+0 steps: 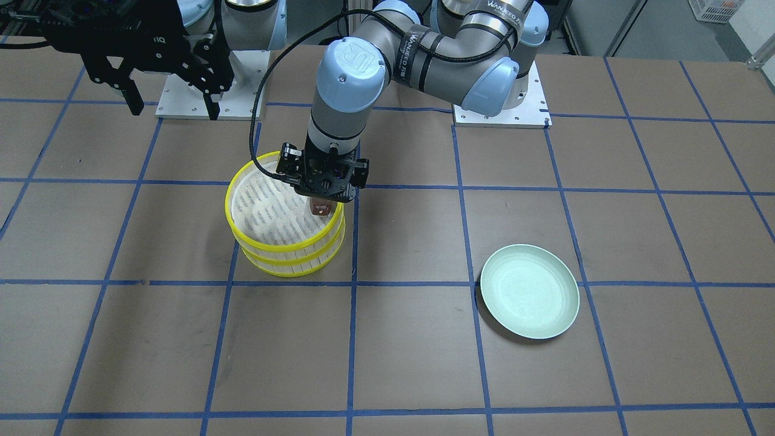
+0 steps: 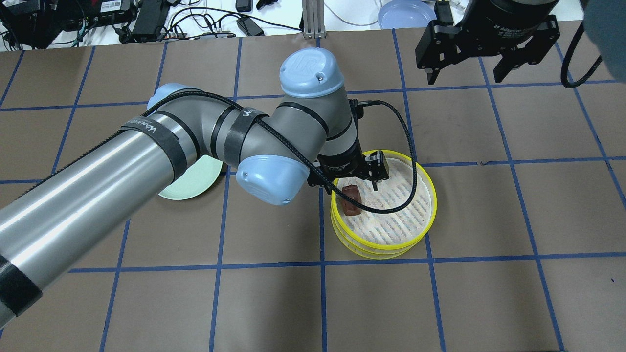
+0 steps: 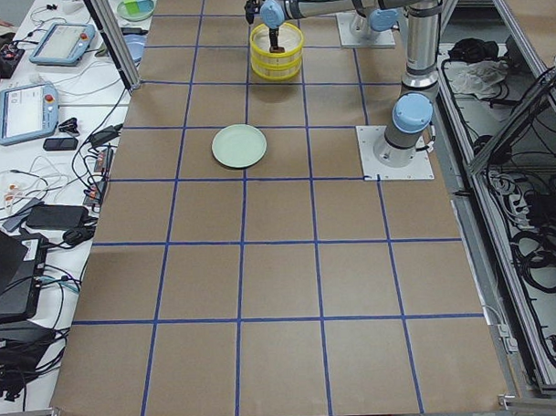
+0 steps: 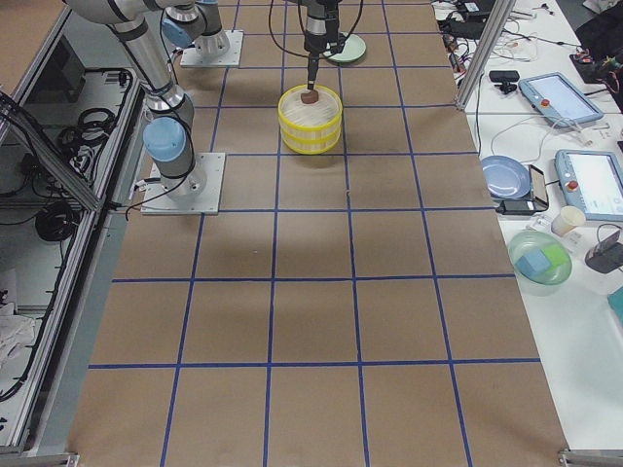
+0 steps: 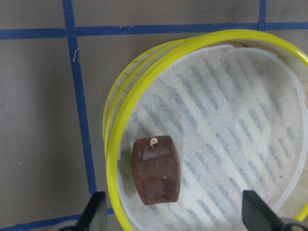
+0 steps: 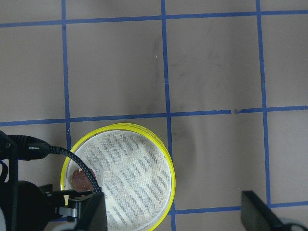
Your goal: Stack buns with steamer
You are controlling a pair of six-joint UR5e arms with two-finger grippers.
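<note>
one dark brown bun (image 5: pixel 155 169) lay directly beneath the left end effector (image 5: pixel 175 214), on the mesh of the steamer (image 5: pixel 109 168) just inside the rim, probably because the top tier was its intended resting place. the fingers (image 5: pixel 94 214) stood wide apart on either side of it, clamping nothing. the pale bun showed in no view. well away, the green plate (image 1: pixel 530 290) sat on the worktop (image 1: pixel 387 363). farthest off, the right end effector (image 2: pixel 467 77) hung high, parted and empty, likely parked clear.
</note>
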